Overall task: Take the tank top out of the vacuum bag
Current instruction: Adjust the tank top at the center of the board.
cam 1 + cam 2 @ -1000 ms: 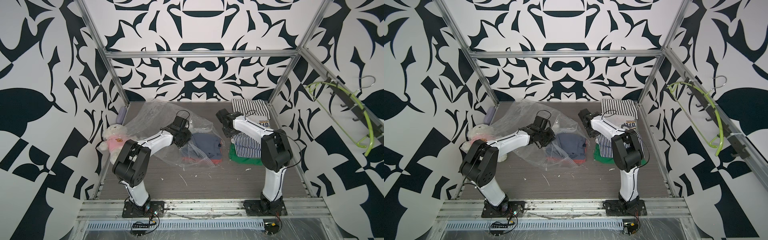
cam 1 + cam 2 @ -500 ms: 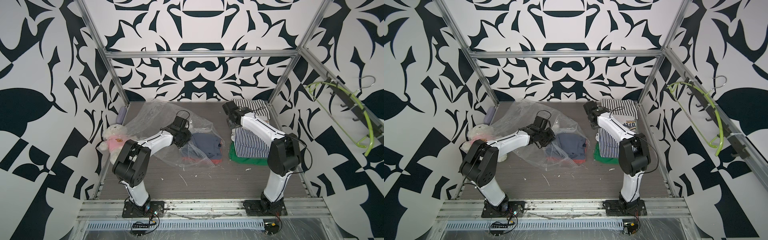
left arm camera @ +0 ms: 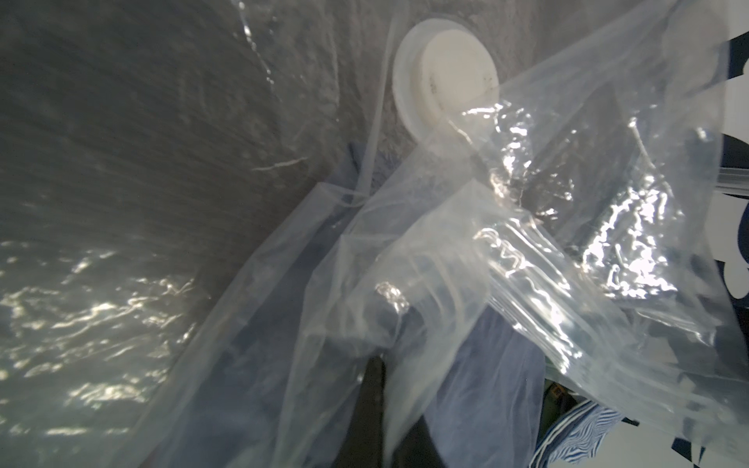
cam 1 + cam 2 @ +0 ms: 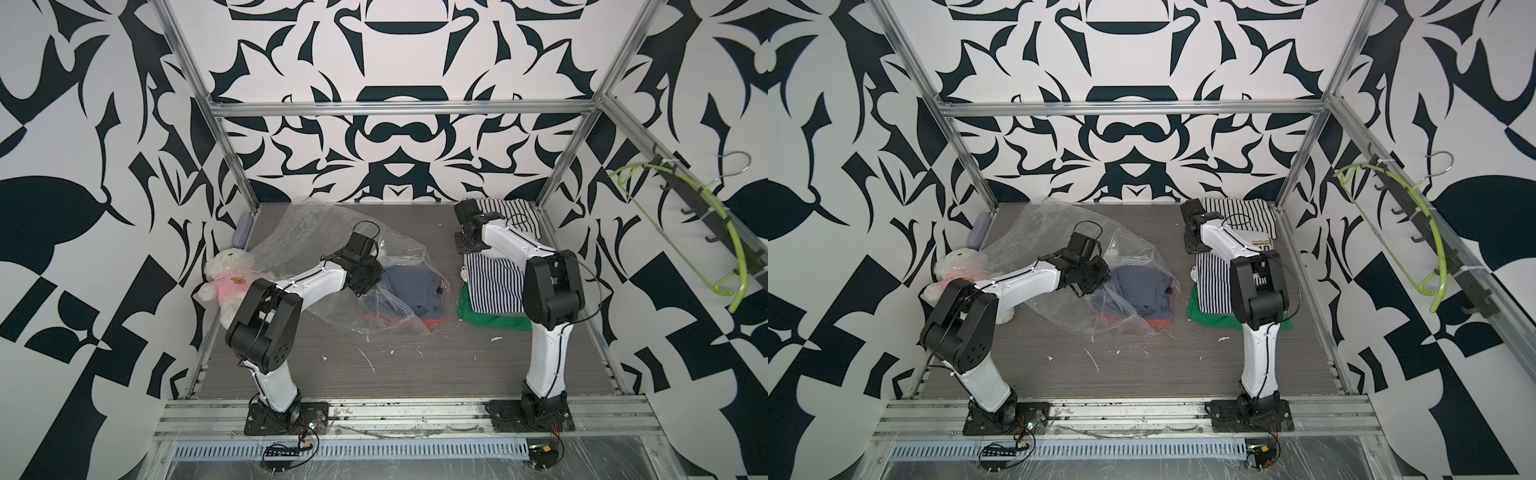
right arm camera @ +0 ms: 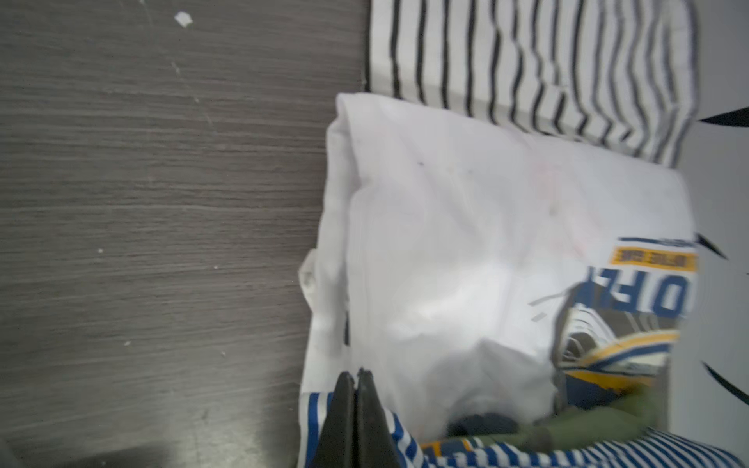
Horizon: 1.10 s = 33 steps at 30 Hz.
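Nearest lies the grey wood-grain surface [image 4: 415,374], with white scraps [image 4: 365,359] just short of the large clear crinkly plastic vacuum bag [image 4: 299,232]. The bag's zip-seal edge [image 4: 409,316] hangs slack at its near end. Under the film at that mouth sits a folded slate-blue garment [image 4: 409,286] on top of a red-orange one [image 4: 1158,323]. I take the blue one for the tank top, though the fold hides its cut.

At the mouth, the left fingers [image 3: 373,401] are closed and appear to pinch a fold of the bag's film, lifting it off the cloth. Deeper in the bag is its round white valve cap [image 3: 450,77]. Well apart from the bag, on its right-arm side, the right fingers [image 5: 342,417] are closed on the edge of a blue-and-white striped garment. They hang over a white printed T-shirt [image 5: 446,243] in a pile of striped and green clothes [image 4: 490,320].

The film is thin and slick. If the pinch slips, the mouth would drop back over the garment. The right fingers must open and cross to the bag. Closing there on film as well as cloth would drag the whole bag. The red-orange piece could also ride out with the blue one.

The bag's long axis runs diagonally, with the closed end far off and the mouth facing near, toward the pile. The blue block looks almost square, and I cannot tell which end is its neck.
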### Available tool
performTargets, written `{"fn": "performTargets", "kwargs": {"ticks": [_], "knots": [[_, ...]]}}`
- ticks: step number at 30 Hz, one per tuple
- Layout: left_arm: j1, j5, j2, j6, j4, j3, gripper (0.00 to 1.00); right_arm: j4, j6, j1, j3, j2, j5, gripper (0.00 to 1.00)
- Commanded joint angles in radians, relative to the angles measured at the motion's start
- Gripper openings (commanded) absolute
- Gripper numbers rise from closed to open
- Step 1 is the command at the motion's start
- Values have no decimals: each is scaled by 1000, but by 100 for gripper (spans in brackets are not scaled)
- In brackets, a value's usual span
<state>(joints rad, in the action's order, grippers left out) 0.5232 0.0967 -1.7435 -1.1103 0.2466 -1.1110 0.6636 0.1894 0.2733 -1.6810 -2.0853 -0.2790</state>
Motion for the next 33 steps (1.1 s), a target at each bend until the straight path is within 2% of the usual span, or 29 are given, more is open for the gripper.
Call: {"fn": "performTargets", "kwargs": {"ticks": [1,3,5,7,11,16,19,23,26,30,33], "knots": [[-1,-5,-19,9,44,-12,0,-18,31,-15,-30,61,159,25],[0,-11,-11,9,48,-6,0,-65,57,-42,16,129,259,43],[0,-16,-4,9,46,1,0,-96,97,-82,75,210,299,54],[0,-14,-4,10,42,4,0,-125,127,-124,144,280,298,60],[-1,-5,-11,7,29,8,0,-173,184,-226,298,403,252,68],[0,1,-16,13,27,8,0,-191,232,-391,423,486,206,74],[-1,7,-23,14,23,7,0,-182,233,-487,443,488,183,76],[0,12,-33,13,16,1,0,-151,231,-589,415,425,213,77],[0,12,-34,12,14,-2,0,-146,222,-625,385,369,318,67],[0,9,-30,10,16,-1,0,-129,203,-629,339,310,368,55],[0,3,-21,10,21,0,0,-128,203,-629,329,304,361,24]]}}
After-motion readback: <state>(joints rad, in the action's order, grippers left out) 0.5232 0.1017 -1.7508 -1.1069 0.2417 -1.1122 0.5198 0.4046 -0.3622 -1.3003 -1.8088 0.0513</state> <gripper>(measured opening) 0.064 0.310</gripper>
